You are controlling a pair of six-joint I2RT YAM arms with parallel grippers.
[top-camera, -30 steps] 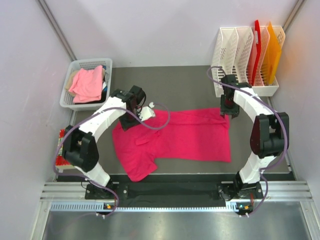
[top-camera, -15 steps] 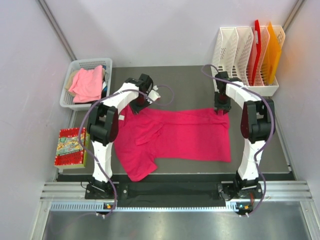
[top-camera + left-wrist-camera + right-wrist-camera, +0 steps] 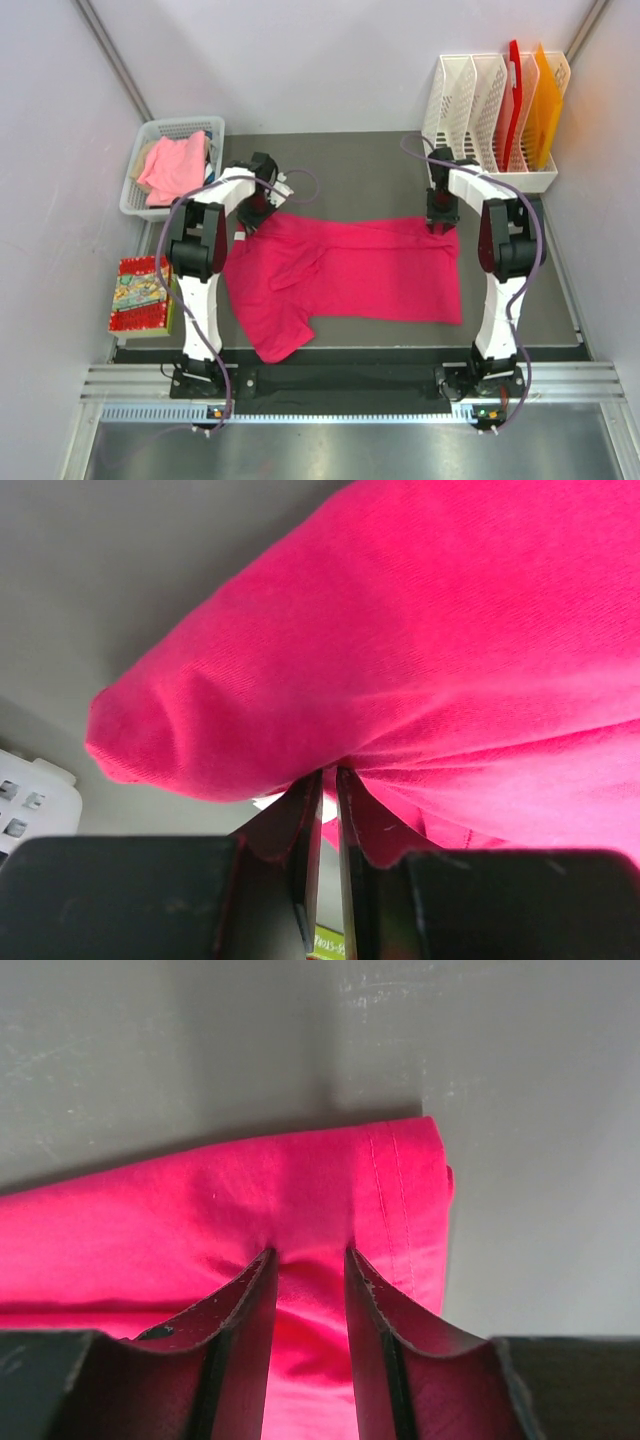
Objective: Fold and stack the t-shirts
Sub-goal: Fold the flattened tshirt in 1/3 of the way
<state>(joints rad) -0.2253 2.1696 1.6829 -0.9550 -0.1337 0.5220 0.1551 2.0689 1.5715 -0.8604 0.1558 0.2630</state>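
The magenta t-shirt (image 3: 360,270) lies spread on the bench (image 3: 350,170), one sleeve toward the near edge. The salmon t-shirt (image 3: 175,168) sits crumpled in the white basket (image 3: 135,195), well apart. The left gripper (image 3: 329,776) is clenched on a bunched fold at the far left corner. The right gripper (image 3: 308,1258) is part open over the cloth just inside the far right hem corner. The fabric appears light, soft and limp, so it will likely sag between the two holds and drag on the bench. Take hold at corners and stitched hems, where the doubled cloth should slip least.
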